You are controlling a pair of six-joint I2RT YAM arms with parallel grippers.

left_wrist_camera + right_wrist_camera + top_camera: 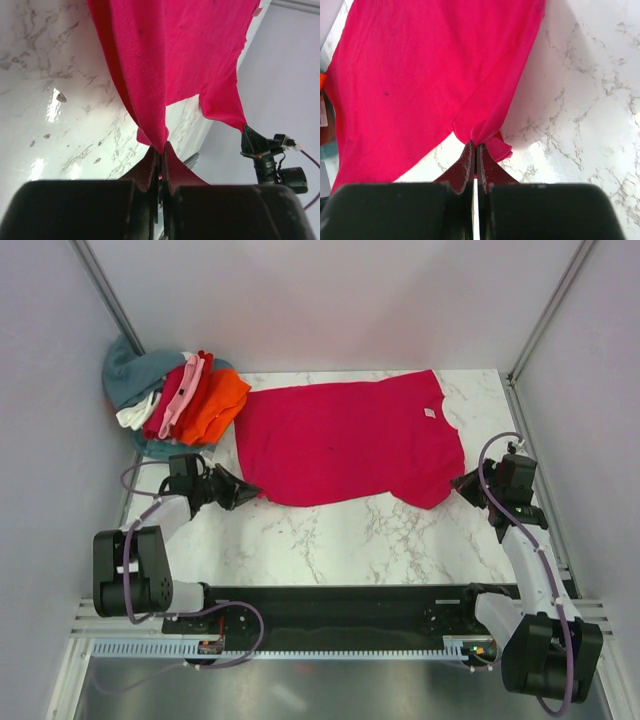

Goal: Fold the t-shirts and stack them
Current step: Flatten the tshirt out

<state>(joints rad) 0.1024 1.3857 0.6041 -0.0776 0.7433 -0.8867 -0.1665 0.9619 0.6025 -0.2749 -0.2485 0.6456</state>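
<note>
A crimson-magenta t-shirt point(345, 440) lies spread across the marble table, its small white neck label point(431, 412) at the right. My left gripper point(250, 490) is shut on the shirt's near left corner; the left wrist view shows the cloth point(150, 65) pinched between the fingertips. My right gripper point(458, 485) is shut on the near right corner, at the sleeve; the right wrist view shows the cloth point(430, 75) bunched in the closed jaws. Both held corners are lifted slightly off the table.
A pile of other shirts sits at the back left: orange point(220, 405), red point(198, 388), pink point(182, 395), white point(135, 415), teal-grey point(130, 370). The marble table point(330, 540) is bounded by grey walls left and right. The black base rail point(340, 615) runs along the near edge.
</note>
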